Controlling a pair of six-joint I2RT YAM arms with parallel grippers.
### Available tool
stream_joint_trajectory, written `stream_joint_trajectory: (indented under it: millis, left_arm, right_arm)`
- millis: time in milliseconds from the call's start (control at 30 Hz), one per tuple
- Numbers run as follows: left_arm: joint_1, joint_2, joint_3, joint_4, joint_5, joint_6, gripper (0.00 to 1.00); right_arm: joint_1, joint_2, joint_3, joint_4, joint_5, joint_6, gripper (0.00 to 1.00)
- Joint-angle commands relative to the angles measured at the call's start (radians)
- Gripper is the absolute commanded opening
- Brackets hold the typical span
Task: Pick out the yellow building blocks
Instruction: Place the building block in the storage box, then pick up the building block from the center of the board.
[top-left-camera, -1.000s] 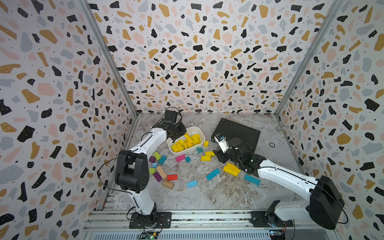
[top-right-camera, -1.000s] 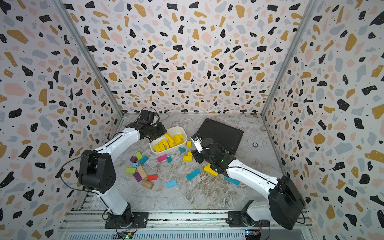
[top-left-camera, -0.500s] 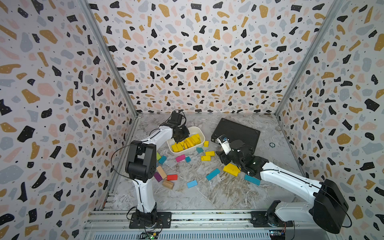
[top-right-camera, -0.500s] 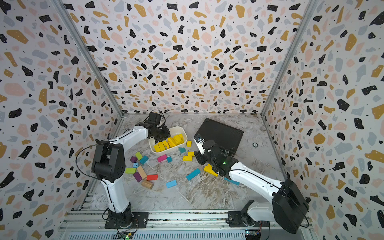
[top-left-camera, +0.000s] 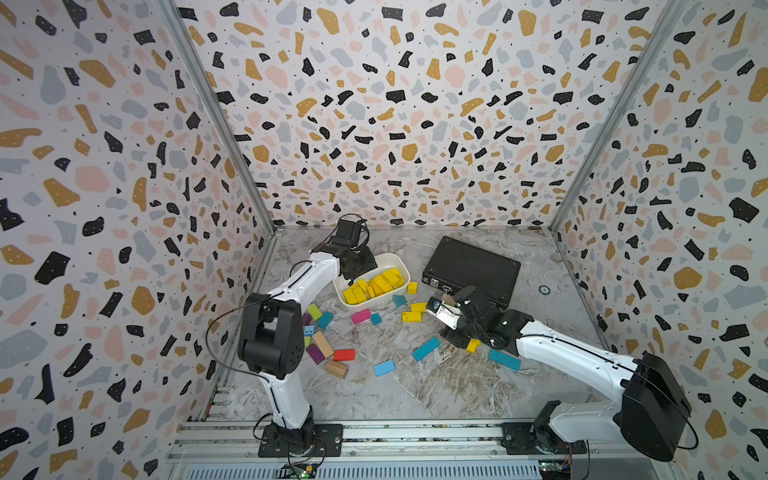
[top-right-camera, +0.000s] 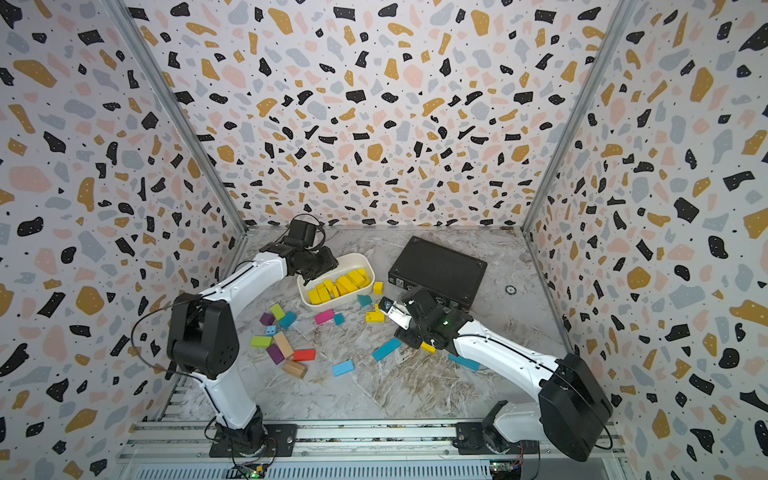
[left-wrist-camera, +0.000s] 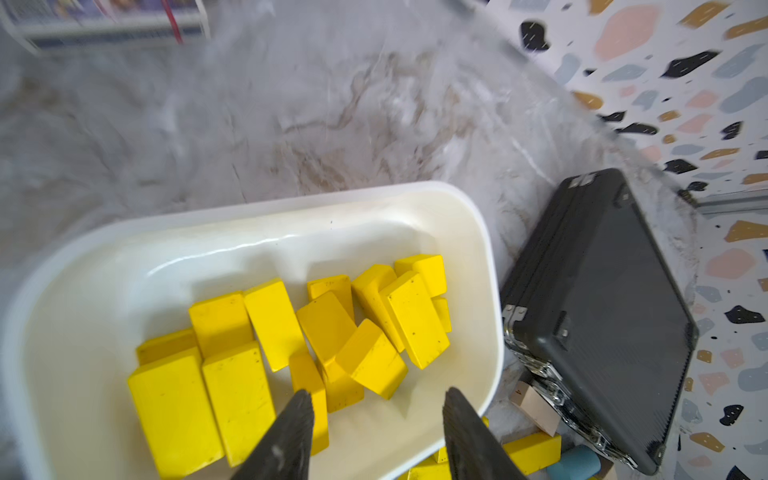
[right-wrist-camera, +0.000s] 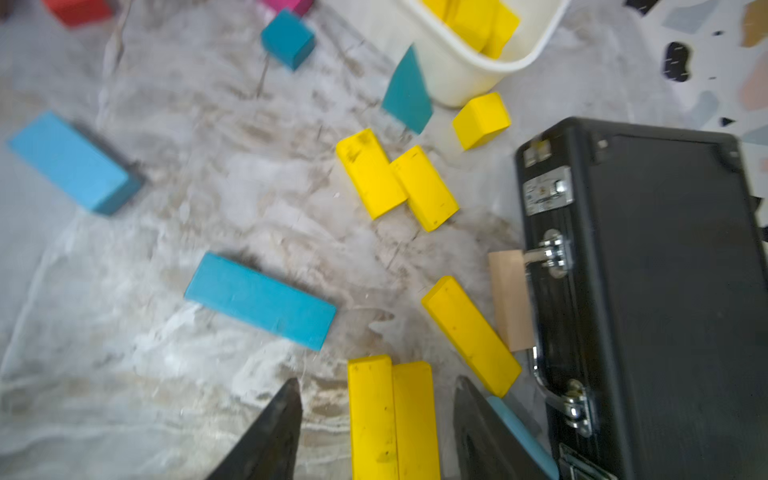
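Observation:
Several yellow building blocks (top-left-camera: 374, 284) (left-wrist-camera: 324, 328) lie heaped in the white bin (top-left-camera: 400, 266) (left-wrist-camera: 249, 203). My left gripper (top-left-camera: 359, 266) (left-wrist-camera: 377, 398) hangs open just above them, holding nothing. On the table beside the bin lie a loose yellow cube (top-left-camera: 412, 286) (right-wrist-camera: 481, 119) and a yellow pair (top-left-camera: 413, 312) (right-wrist-camera: 395, 183). A single yellow bar (right-wrist-camera: 469, 332) lies by the case. My right gripper (top-left-camera: 459, 336) (right-wrist-camera: 378, 384) is open, its fingers on either side of two yellow bars (right-wrist-camera: 392, 415) lying side by side, with gaps on both sides.
A black case (top-left-camera: 471, 266) (right-wrist-camera: 648, 291) lies at the back right, with a tan block (right-wrist-camera: 509, 299) against its edge. Blue bars (right-wrist-camera: 259, 299) (top-left-camera: 426, 348) and a teal block (right-wrist-camera: 409, 97) lie around. A cluster of mixed coloured blocks (top-left-camera: 322, 345) sits front left.
The left gripper went from shut to open and shifted over the bin's blocks. The right gripper moved over the yellow bars near the case, now mostly hiding them from above.

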Motion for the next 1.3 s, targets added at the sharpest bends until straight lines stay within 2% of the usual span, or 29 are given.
stream_joint_trajectory:
  millis: [0, 267, 533, 700, 900, 1100, 1267]
  left_arm:
    - [0.001, -0.127, -0.1, 0.062, -0.053, 0.041, 0.51]
    - [0.003, -0.382, -0.356, 0.079, -0.14, 0.006, 0.5]
    - [0.013, -0.552, -0.46, 0.009, -0.318, -0.039, 0.5]
    - [0.018, -0.59, -0.473, -0.012, -0.357, -0.039, 0.51]
    - [0.024, -0.604, -0.478, -0.014, -0.371, -0.04, 0.51]
    - [0.028, -0.611, -0.481, -0.015, -0.381, -0.037, 0.51]
    - [0.029, -0.61, -0.481, -0.012, -0.384, -0.037, 0.51]
  right_arm:
    - [-0.001, 0.02, 0.03, -0.167, -0.058, -0.146, 0.59]
    - [-0.001, 0.175, 0.133, -0.036, -0.145, -0.151, 0.57]
    - [-0.011, 0.404, 0.332, 0.048, -0.201, -0.233, 0.54]
    - [-0.025, 0.534, 0.47, 0.043, -0.269, -0.258, 0.53]
    - [-0.038, 0.662, 0.617, -0.067, -0.304, -0.312, 0.5]
    - [-0.043, 0.718, 0.683, -0.182, -0.341, -0.355, 0.48]
    - [-0.043, 0.744, 0.684, -0.174, -0.285, -0.359, 0.48]
